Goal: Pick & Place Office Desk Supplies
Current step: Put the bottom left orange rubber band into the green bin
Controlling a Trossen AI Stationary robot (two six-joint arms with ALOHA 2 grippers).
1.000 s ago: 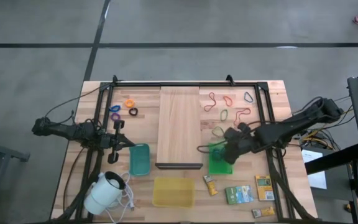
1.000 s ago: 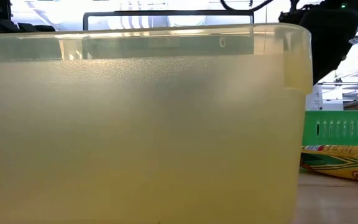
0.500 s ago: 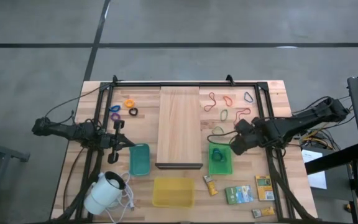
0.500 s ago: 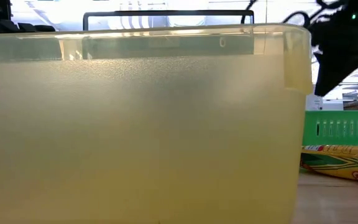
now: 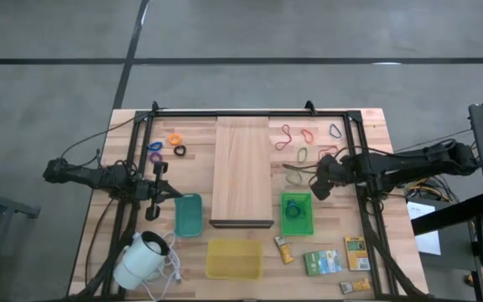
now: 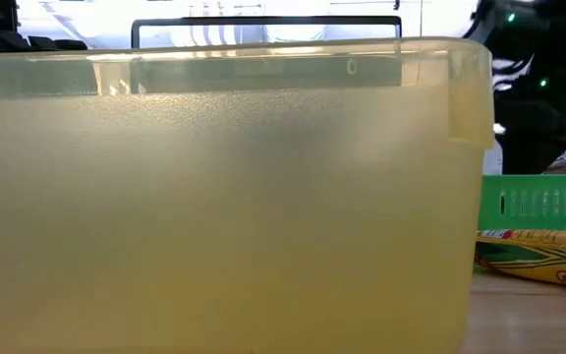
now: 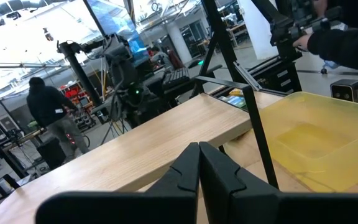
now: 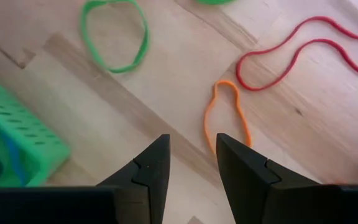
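Note:
Thin rubber bands lie flat on the table's far right: red ones (image 5: 285, 134), a green one (image 5: 303, 154), and in the right wrist view an orange loop (image 8: 227, 118), a green loop (image 8: 115, 34) and a red loop (image 8: 303, 53). My right gripper (image 5: 315, 188) hovers open just past the green basket (image 5: 297, 214), pointing down at bare wood beside the orange loop. A blue band (image 5: 293, 208) lies in the basket. Small orange (image 5: 173, 139), purple (image 5: 154, 147) and black (image 5: 179, 151) rings lie at the far left. My left gripper (image 5: 162, 189) waits shut at the left.
A long wooden board (image 5: 242, 172) lies in the middle. A teal basket (image 5: 188, 214) and a yellow basket (image 5: 234, 257) stand near it. Packets (image 5: 322, 262) lie at the near right. A white corded device (image 5: 145, 258) sits at the near left. A black frame (image 5: 250, 113) runs along the far side.
My right gripper has moved from above the green basket toward the table's far edge and a little right, sinking toward the loose rubber bands. The basket, which it covered before, now shows a blue band inside.

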